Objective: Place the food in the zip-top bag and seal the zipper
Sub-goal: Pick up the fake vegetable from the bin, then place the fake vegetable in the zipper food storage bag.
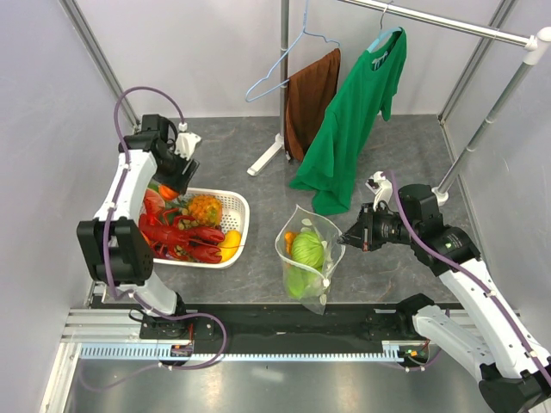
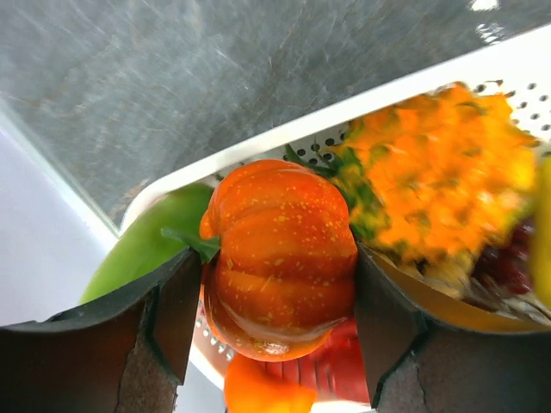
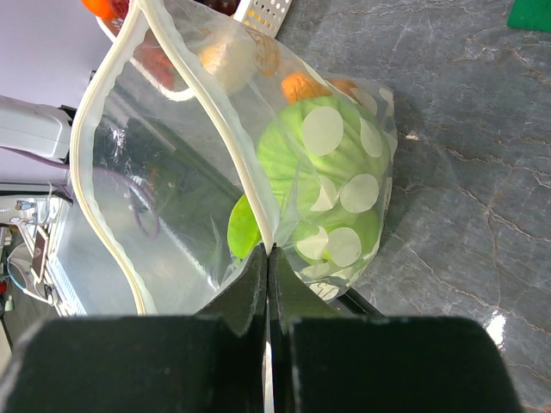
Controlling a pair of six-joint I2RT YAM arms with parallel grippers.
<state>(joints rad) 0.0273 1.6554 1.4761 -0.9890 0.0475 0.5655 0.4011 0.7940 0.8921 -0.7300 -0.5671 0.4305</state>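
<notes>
Left gripper [image 2: 275,288]: jaws spread only as wide as an orange pumpkin [image 2: 280,249], and both pads press its flanks. It hangs over the 11 o'clock corner of the white basket [image 1: 236,205], which lies at 9 o'clock from table centre. I cannot tell whether the pumpkin is clear of the pile. Red lobsters [image 1: 185,242] and an orange pineapple [image 1: 204,209] lie in the basket.

Right gripper [image 3: 268,280]: fingers pressed flat together with no gap, pinching the rim of the zip-top bag [image 1: 320,277] on the zipper [image 3: 245,176]. It grips from the bag's 3 o'clock side.

The bag sits at 5 o'clock from table centre, slumped, its mouth held in a wide loop. White dots show on the clear film. Inside lies a green cabbage [image 1: 307,249], with an orange piece [image 1: 289,240] at its 10 o'clock.
</notes>
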